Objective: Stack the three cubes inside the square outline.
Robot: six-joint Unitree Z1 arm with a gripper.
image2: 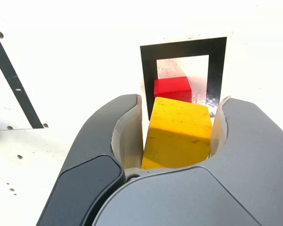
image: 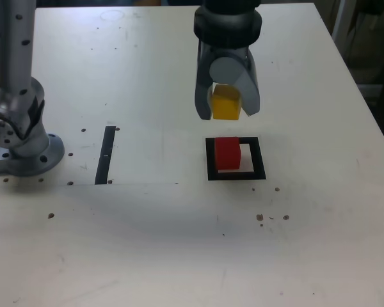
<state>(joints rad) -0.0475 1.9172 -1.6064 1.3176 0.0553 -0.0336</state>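
Observation:
A red cube (image: 228,153) (image2: 172,88) sits inside the square outline (image: 210,158) (image2: 216,70), toward the exterior view's left side of its pale centre. Above and just behind it hangs a yellow cube (image: 226,102) (image2: 178,133), held in the air between the two grey fingers of my gripper (image: 227,109) (image2: 178,110), which is shut on it. The yellow cube is clear of the red one, with a gap between them. The green cube is out of view.
The arm's grey base (image: 22,137) stands at the exterior view's left edge. A narrow black strip (image: 105,155) (image2: 14,80) lies flat between the base and the outline. Small dark specks dot the white table (image: 179,243).

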